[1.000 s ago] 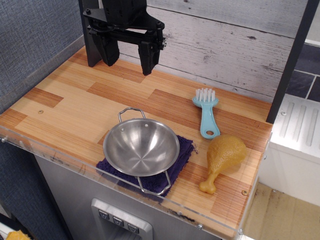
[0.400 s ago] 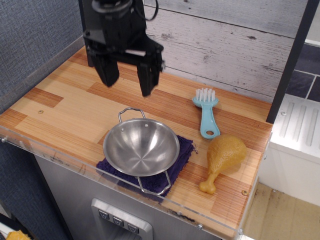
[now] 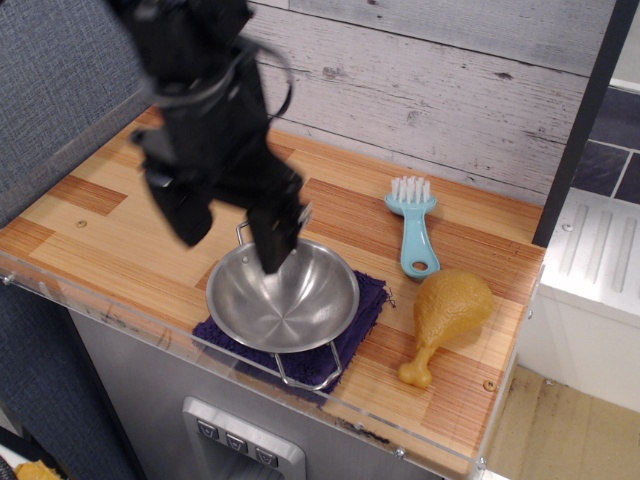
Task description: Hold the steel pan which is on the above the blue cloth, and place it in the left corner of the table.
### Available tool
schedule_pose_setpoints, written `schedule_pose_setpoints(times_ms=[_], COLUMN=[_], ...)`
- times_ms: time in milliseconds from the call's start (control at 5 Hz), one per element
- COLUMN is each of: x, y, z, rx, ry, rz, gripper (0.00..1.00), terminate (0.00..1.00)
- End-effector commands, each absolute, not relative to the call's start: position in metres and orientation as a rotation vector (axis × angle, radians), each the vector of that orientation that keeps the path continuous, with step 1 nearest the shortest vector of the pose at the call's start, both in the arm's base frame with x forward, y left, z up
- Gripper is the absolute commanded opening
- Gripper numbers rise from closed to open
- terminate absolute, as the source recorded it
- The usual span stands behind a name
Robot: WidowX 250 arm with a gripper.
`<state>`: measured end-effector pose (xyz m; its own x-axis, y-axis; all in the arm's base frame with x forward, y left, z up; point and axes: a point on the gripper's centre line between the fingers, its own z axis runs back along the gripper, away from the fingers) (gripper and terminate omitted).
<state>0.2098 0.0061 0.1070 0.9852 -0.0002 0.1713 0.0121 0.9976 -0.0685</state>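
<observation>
The steel pan (image 3: 290, 300) is a shiny round bowl with two wire loop handles, sitting on the blue cloth (image 3: 365, 305) near the front edge of the wooden table (image 3: 100, 215). My black gripper (image 3: 228, 240) is open, hanging over the pan's left rim. One finger (image 3: 270, 240) points down above the bowl near the back handle. The other finger (image 3: 185, 212) is outside the rim, over the table to the left. The pan's back-left rim and far handle are partly hidden by the gripper.
A light blue brush (image 3: 413, 232) with white bristles lies to the right behind the pan. A yellow toy chicken drumstick (image 3: 445, 318) lies at the front right. A grey plank wall stands behind the table, and a clear acrylic lip runs along the front.
The gripper has come forward from the back of the table and down, from well behind the pan to above its left rim. It stays open. The pan and cloth have not moved.
</observation>
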Motion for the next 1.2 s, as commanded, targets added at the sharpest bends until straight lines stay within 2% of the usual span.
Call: schedule_pose_setpoints(times_ms=[0, 200, 1000], x=[0.208, 0.215, 0.242], y=[0.017, 0.019, 0.003], z=[0.074, 0.064, 0.05], rx=[-0.063, -0.045, -0.022], ry=[-0.113, -0.076, -0.085], rz=[0.072, 0.076, 0.061], gripper=[1.0, 1.0, 1.0], terminate=[0.0, 0.0, 0.0])
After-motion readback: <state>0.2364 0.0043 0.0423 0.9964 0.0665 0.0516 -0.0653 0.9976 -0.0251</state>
